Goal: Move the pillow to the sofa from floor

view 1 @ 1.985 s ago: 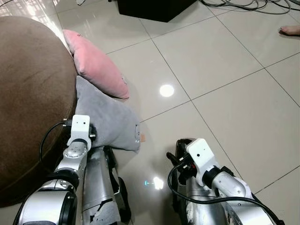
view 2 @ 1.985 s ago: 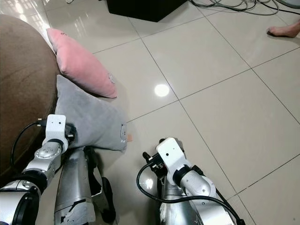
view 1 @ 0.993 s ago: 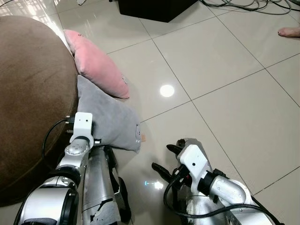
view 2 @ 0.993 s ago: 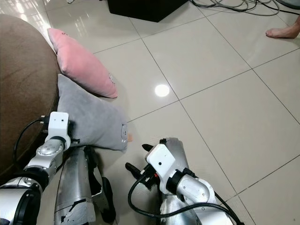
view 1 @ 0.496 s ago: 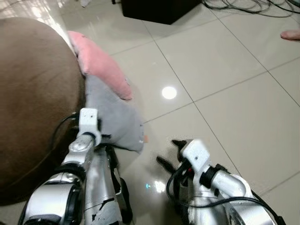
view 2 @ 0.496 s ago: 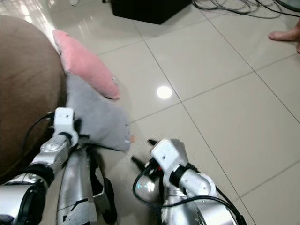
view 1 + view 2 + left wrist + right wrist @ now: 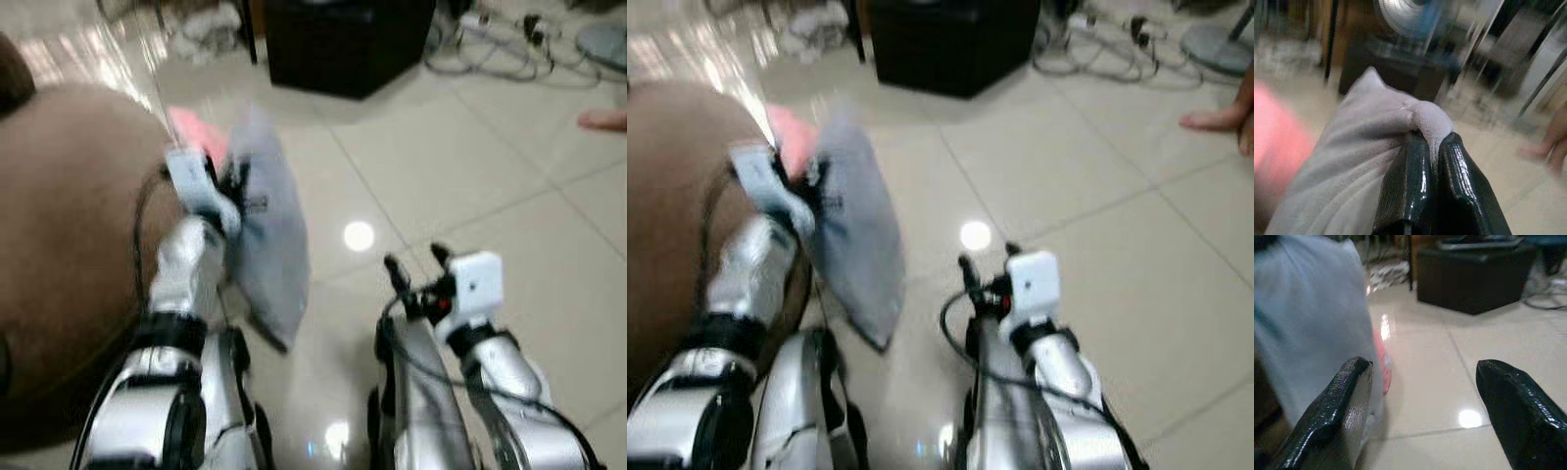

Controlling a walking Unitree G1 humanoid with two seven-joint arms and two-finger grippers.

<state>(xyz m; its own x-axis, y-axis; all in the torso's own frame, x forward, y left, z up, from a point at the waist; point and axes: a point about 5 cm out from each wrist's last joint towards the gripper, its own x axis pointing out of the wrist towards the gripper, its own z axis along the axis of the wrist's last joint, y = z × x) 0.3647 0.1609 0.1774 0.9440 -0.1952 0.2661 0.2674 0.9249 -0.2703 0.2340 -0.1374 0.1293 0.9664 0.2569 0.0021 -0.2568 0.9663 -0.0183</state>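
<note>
A grey pillow (image 7: 269, 245) hangs off the floor beside the brown sofa (image 7: 69, 245), pinched at its top edge by my left gripper (image 7: 233, 181). In the left wrist view the two black fingers (image 7: 1420, 186) are shut on a fold of the grey pillow (image 7: 1352, 161). A pink pillow (image 7: 191, 127) peeks out behind it, against the sofa. My right gripper (image 7: 416, 264) is raised to the right of the grey pillow, open, with nothing between its fingers (image 7: 1352, 401). The eye views are blurred.
A black box (image 7: 348, 44) stands on the tiled floor at the back, with cables (image 7: 500, 49) to its right. A person's foot (image 7: 602, 119) is at the far right edge. Open tiled floor (image 7: 490, 176) lies to the right.
My left gripper has lifted the grey pillow off the floor, up alongside the sofa. My right arm has risen and its fingers point forward. The camera has tilted up.
</note>
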